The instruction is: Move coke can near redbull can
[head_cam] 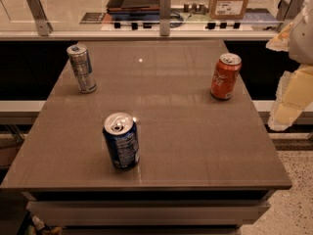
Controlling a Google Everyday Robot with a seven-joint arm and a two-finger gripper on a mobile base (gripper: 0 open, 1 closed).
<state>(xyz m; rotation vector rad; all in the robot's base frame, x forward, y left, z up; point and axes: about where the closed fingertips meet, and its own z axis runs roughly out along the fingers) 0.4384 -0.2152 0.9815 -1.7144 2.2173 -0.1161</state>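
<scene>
Now the red-orange coke can [225, 76] with white script stands upright near the right edge of the brown table [186, 131], well apart from the slim silver-grey redbull can [81, 68] at far left. The pale gripper [292, 96] hangs beyond that edge (how far open, I cannot tell).

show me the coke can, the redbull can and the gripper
coke can [225, 77], camera view, middle of its red side
redbull can [82, 68], camera view, middle of its silver side
gripper [288, 103], camera view, pale body at far right edge
</scene>
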